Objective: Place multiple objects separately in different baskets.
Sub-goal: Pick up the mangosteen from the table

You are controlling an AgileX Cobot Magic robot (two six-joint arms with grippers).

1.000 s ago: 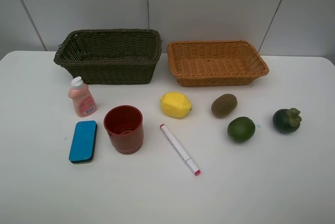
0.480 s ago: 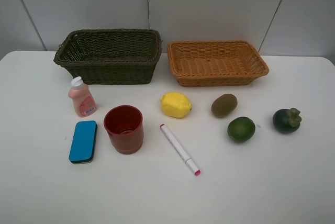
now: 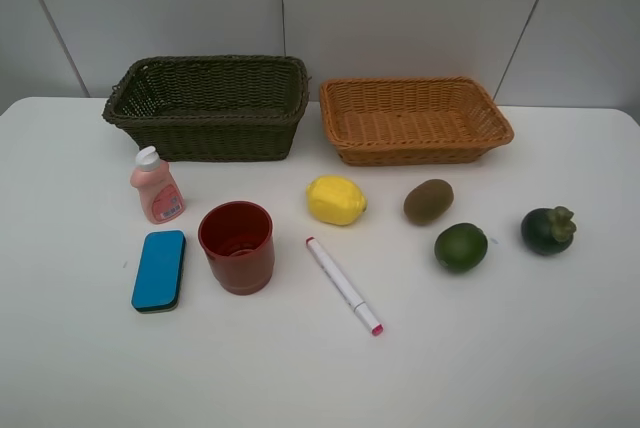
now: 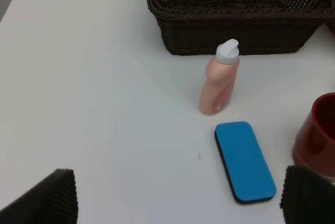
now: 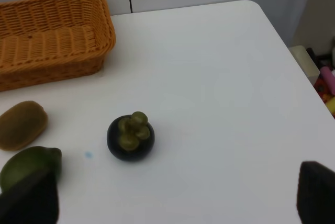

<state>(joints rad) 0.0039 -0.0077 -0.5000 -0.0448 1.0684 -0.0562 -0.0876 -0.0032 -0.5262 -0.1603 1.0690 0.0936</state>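
Dark basket (image 3: 200, 138), tan basket (image 3: 415, 155) hold nothing; sorting unstarted, whole job left. Left tool (image 4: 180, 203), right tool (image 5: 172, 203) spread, gripping nothing.

a white table (image 3: 560, 368) with rounded corners stands against pale grey wall panels (image 3: 400, 8) split by thin dark seams (image 3: 281, 3). light is soft and even. beyond one corner lies small coloured clutter (image 5: 325, 80).
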